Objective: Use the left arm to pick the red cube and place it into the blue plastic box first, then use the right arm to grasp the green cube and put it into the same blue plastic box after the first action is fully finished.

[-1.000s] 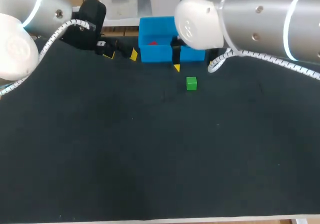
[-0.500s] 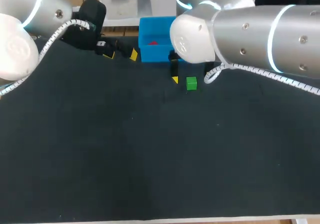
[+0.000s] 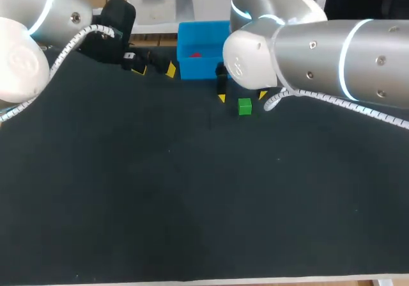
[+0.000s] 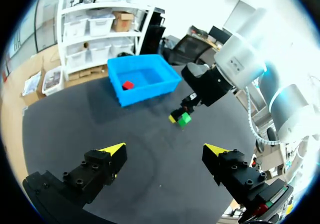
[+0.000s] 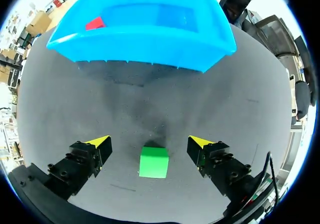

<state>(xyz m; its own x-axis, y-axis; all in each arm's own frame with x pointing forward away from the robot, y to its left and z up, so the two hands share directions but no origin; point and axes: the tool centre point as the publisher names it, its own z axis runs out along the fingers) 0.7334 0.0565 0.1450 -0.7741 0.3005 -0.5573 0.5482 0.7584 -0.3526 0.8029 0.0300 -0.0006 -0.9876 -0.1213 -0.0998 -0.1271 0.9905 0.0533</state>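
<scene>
The red cube (image 3: 195, 54) lies inside the blue plastic box (image 3: 189, 68) at the table's far edge; the right wrist view shows the red cube (image 5: 94, 23) in a near corner of the box (image 5: 150, 38). On the mat just in front of the box sits the green cube (image 3: 245, 107). My right gripper (image 3: 241, 96) hangs open over it, and in its own view the green cube (image 5: 153, 162) lies between the spread fingers of the gripper (image 5: 150, 143). My left gripper (image 3: 154, 69) stands open left of the box, nothing in it; its view shows the gripper (image 4: 165, 149), box (image 4: 142, 78) and green cube (image 4: 185, 118).
The black mat (image 3: 192, 196) covers the table, with wide bare room in front of and beside the cubes. The right arm's thick silver body (image 3: 319, 49) stretches over the table's back right.
My right gripper has come down and forward from beside the box to straddle the green cube. The left arm and both cubes have stayed where they were.
</scene>
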